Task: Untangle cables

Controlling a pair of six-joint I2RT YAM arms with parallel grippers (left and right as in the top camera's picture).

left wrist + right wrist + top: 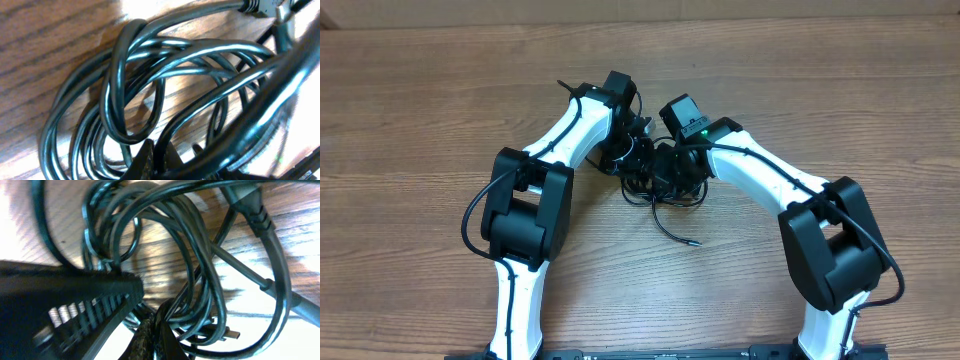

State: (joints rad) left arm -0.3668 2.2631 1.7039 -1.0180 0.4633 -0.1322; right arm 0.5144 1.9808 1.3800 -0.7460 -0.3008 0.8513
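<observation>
At table centre, overhead, find the cables (655, 200) knotted on the table (420, 110) between the left gripper (638, 138) and the right gripper (665, 168), one plug end trailing loose. On the left wrist view, note fingers pressed together, apparently pinching a strand amid stacked loops. On the right wrist view, likewise pressed together on a strand. Hold one side fixed; draw the other away slowly, watching for tightening loops.

A brown wood-grain bench (420, 120) fills nearly the whole overhead view, its grain running left to right; a paler tan strip (640, 8) runs along the far edge. In both wrist views, bright light glares white off the wood
</observation>
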